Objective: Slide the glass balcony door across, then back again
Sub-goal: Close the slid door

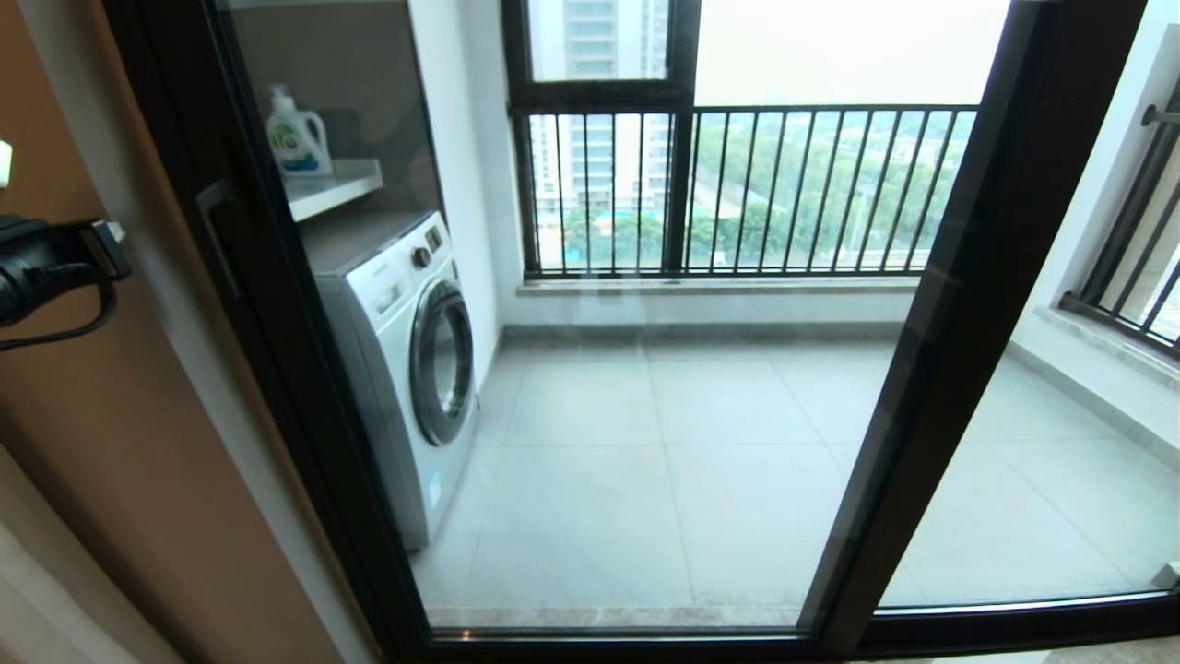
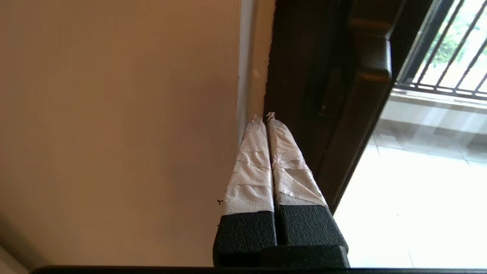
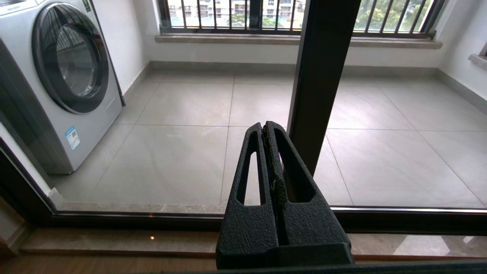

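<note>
Glass balcony door [image 1: 645,443] fills most of the head view: clear panel in dark frame, its left upright hard against the brown wall [image 1: 111,443], so it reads as closed across the opening. Its right upright meets or overlaps the second glass panel [image 1: 1042,480] on the robot's right; which lies in front cannot be told. Beyond the glass: tiled balcony floor, railing [image 1: 737,194] across the back, washing machine [image 1: 406,360] at the left with a shelf and detergent bottle [image 1: 297,134] above it.

Door handle [image 1: 217,231], small and dark, sits on the left upright at about shelf height.

Left gripper [image 2: 266,118]: taped fingers pressed together, clenched on nothing, tips at the seam where wall meets door frame, just beside the handle but not on it. In the head view only the arm's dark body shows at the far left edge.

Right gripper [image 3: 268,129]: fingers closed, empty, held low in front of the glass, pointing toward the middle upright and the floor track.

Progress, as a judgement: with the door at its closed end and no hand on it, nothing shows whether the task is just beginning or already done. If beginning, both slides remain, and the left gripper looks best placed to push at the handle
</note>
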Motion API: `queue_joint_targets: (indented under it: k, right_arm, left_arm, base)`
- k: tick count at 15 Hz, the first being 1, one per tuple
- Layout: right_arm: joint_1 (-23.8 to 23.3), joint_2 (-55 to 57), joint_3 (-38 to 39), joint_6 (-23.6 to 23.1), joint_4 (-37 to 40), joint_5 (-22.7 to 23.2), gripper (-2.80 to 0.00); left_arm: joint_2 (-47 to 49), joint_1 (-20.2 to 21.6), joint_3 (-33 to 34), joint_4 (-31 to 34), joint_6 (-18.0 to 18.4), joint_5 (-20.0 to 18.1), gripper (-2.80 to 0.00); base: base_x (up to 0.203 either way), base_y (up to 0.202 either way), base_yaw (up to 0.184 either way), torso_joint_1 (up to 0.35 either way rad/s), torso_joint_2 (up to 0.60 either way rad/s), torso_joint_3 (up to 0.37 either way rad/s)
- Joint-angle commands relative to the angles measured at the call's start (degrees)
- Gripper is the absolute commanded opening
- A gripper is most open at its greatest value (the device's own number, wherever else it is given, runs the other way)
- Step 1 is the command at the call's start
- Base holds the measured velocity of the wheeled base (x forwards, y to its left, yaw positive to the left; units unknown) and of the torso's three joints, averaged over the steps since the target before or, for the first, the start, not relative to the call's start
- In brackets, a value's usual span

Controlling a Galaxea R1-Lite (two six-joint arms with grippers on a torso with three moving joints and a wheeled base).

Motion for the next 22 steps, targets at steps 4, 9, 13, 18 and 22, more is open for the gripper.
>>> queue_joint_targets:
  k: [4,9,13,18,22]
  right_arm:
    - [0.0,0.0,0.7,0.0,0.0,0.0,-2.80]
    - [0.0,0.0,0.7,0.0,0.0,0.0,-2.80]
    - [0.0,0.0,0.7,0.0,0.0,0.0,-2.80]
    - [0.0,0.0,0.7,0.0,0.0,0.0,-2.80]
    - [0.0,0.1,0.7,0.0,0.0,0.0,-2.80]
  left_arm:
    - [-7.2,0.1,11.7,-2.5,-0.1,-13.0,-2.80]
    - [-3.2,0.2,7.4,-2.0,0.3,-16.2,-2.80]
    - [5.4,0.2,-1.8,-1.2,4.1,-9.9,-2.80]
    - [8.9,-1.1,-4.1,-1.0,4.9,-9.2,-2.80]
    - [12.7,-3.1,-6.0,-1.4,7.9,-8.7,-2.80]
  base:
    - [0.000,0.000,0.000,0.000,0.00,0.000]
    - [0.000,0.000,0.000,0.000,0.00,0.000]
    - [0.000,0.000,0.000,0.000,0.00,0.000]
    - [0.000,0.000,0.000,0.000,0.00,0.000]
    - [0.000,0.000,0.000,0.000,0.00,0.000]
